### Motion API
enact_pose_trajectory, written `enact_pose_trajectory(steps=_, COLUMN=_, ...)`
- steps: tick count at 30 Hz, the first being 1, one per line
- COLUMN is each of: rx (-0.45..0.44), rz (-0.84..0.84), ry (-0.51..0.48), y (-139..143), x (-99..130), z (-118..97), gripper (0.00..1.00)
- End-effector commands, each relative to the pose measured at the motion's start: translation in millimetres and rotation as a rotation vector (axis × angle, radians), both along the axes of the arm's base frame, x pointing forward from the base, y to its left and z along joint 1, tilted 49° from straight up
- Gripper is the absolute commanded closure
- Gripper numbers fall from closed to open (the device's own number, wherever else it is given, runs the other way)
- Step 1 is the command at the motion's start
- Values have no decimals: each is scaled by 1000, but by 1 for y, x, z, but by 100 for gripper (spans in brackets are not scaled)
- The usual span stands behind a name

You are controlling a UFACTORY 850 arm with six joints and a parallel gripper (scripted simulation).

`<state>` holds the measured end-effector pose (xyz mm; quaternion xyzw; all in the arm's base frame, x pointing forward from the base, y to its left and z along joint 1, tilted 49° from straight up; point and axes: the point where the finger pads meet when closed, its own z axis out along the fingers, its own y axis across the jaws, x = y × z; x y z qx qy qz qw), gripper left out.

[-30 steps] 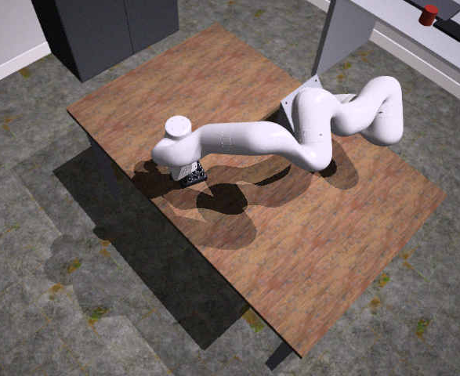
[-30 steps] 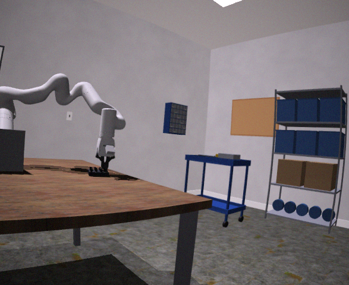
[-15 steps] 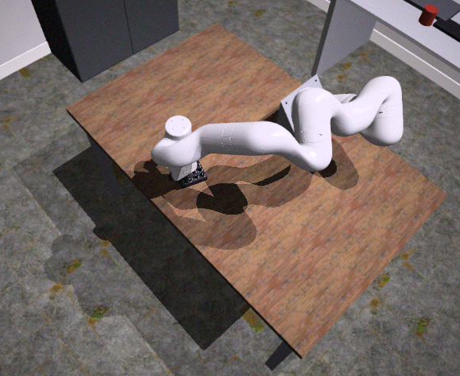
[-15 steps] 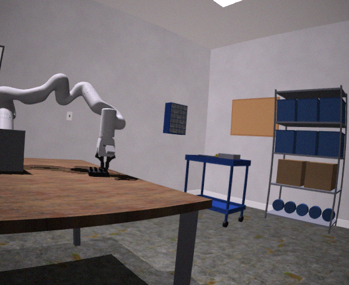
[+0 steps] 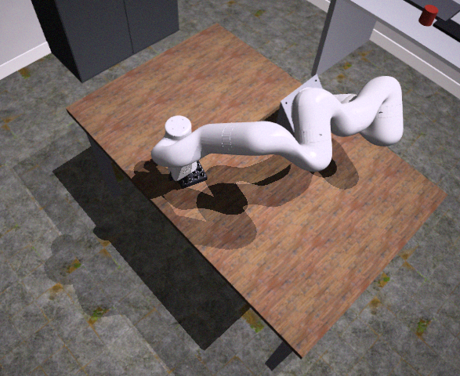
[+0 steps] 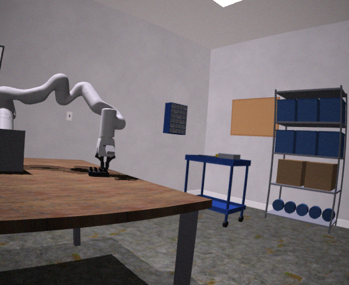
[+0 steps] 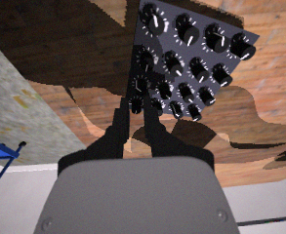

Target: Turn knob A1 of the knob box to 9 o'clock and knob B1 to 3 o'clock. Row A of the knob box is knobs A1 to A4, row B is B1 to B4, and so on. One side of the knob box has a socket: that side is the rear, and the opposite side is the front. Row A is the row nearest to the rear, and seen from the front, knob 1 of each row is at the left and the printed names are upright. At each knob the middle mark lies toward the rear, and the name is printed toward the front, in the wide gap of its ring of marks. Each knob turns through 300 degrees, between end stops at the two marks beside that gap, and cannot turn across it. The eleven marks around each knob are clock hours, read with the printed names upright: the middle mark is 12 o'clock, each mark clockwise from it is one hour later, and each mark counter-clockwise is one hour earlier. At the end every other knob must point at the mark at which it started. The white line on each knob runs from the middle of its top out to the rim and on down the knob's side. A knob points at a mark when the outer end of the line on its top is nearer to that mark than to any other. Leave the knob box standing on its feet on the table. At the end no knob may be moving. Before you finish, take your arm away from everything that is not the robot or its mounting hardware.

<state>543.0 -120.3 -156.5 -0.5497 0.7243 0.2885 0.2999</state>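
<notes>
The knob box [image 5: 193, 176] sits on the table [image 5: 302, 258] under the gripper [image 7: 138, 108].
</notes>
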Motion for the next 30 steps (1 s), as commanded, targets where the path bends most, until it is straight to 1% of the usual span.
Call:
enact_pose_trajectory(steps=1, rx=-1, rz=-1, ry=-1, y=-1, x=1, z=1, gripper=81)
enact_pose_trajectory(steps=8, rx=-1, rz=-1, ry=-1, y=-5, x=0, z=4, gripper=81)
enact_pose_trajectory(steps=20, rx=-1, rz=-1, ry=-1, y=-26, x=-3, z=23, gripper=81)
enact_pose_trajectory(steps=30, rx=-1, rz=-1, ry=-1, y=-28, x=-4, z=24, gripper=81)
